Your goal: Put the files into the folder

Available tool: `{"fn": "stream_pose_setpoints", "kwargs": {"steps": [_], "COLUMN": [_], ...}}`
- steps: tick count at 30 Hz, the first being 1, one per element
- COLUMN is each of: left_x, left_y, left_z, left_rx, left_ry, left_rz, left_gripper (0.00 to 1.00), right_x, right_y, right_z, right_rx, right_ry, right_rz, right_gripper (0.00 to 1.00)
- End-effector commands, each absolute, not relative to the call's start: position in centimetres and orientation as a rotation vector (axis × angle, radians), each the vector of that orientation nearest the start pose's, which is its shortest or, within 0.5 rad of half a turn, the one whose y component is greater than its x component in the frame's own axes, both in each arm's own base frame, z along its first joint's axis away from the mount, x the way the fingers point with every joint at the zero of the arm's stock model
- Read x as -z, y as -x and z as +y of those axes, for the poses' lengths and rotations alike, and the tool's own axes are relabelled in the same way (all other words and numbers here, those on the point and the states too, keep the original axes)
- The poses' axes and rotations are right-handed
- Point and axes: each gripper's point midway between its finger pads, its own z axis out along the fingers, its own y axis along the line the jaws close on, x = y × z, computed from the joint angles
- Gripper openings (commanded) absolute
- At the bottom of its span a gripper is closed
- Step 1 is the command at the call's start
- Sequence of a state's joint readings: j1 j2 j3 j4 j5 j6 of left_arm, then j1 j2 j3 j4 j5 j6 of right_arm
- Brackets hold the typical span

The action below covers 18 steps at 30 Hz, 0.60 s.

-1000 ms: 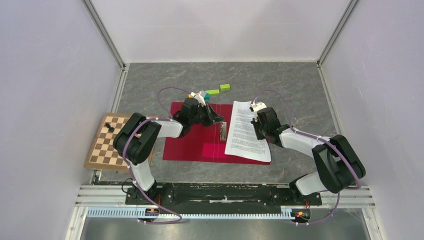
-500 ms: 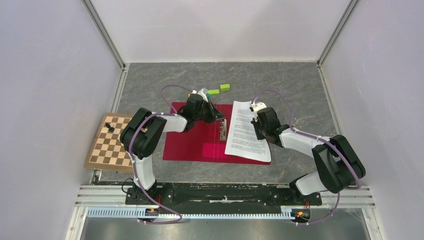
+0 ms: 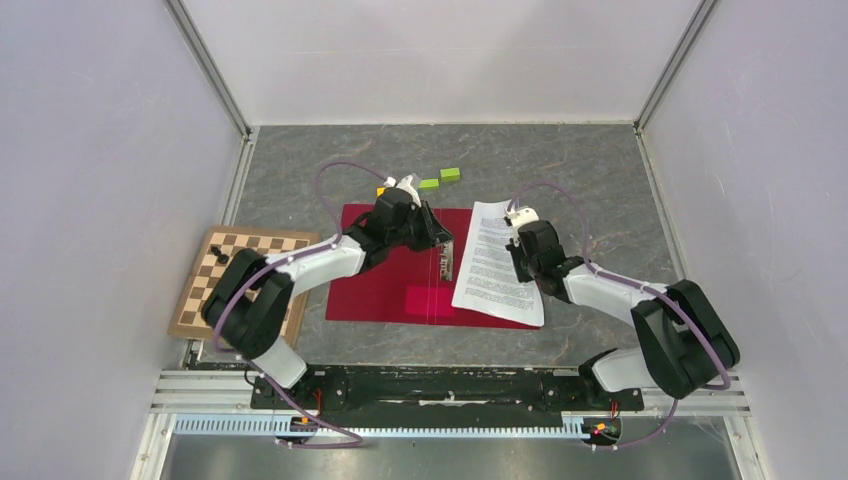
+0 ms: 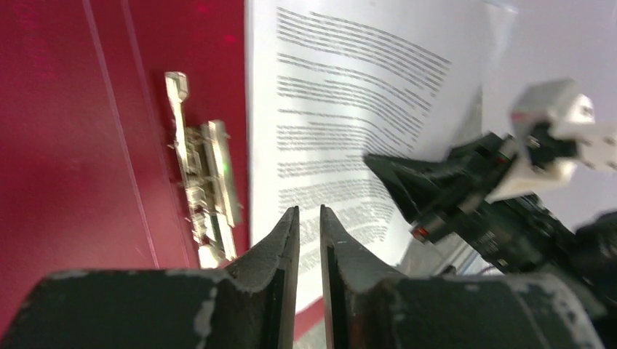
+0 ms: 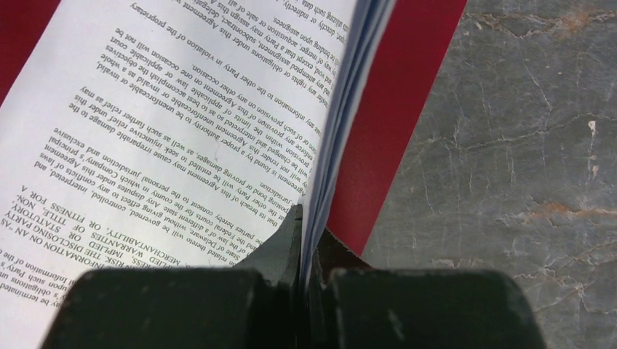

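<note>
- White files [image 3: 495, 262]: they lie slightly askew on the right half of the open folder [image 3: 385, 285], mid-table and a little toward the right edge. Their right-hand edge is lifted off the cover.
- Hold: the right gripper [image 5: 305, 227] is clenched on that lifted edge. Judgement: pinching the edge lets the whole stack be slid or squared without scattering the sheets.
- Metal clip [image 4: 207, 185]: it sits on the folder's spine just beside the files' left edge, not over them. By my reading the stack is not yet secured.
- Over the clip, the left gripper [image 4: 309, 218] hovers with its jaws drawn nearly together, only a slit between them, and nothing grasped. It is probably stationed there to work the clip or press the sheets down.
- Folder: flat and opened wide at the table's centre, so both inner faces are reachable.
- Periphery: chessboard [image 3: 225, 285] by the left edge and green blocks [image 3: 440, 178] toward the far edge, neither one involved.
</note>
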<state>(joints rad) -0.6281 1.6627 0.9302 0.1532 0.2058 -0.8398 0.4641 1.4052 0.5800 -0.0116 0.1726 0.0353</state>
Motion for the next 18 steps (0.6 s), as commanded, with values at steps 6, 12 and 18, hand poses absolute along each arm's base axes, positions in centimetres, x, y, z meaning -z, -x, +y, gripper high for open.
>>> {"fn": "stream_pose_setpoints", "kwargs": {"steps": [6,12,18], "left_x": [-10.5,-7.5,-5.1], "left_y": [-27.8,-26.5,-27.0], "left_z": [-31.3,-29.0,-25.8], "left_rx": [0.913,0.79,0.61], "left_ry": [-0.024,0.09,0.241], "left_rz": [2.368,2.404,2.397], "left_gripper": [0.23,0.16,0.07], "right_x": [-5.6,-7.4,-7.8], "right_y": [-30.4,-30.1,-29.9], "right_z": [13.3,13.8,14.1], "right_rx": [-0.043,-0.044,-0.032], "right_ry": [0.432,0.466,0.499], "right_rz": [2.157,2.042,2.016], "right_gripper": [0.0,0.0,0.0]}}
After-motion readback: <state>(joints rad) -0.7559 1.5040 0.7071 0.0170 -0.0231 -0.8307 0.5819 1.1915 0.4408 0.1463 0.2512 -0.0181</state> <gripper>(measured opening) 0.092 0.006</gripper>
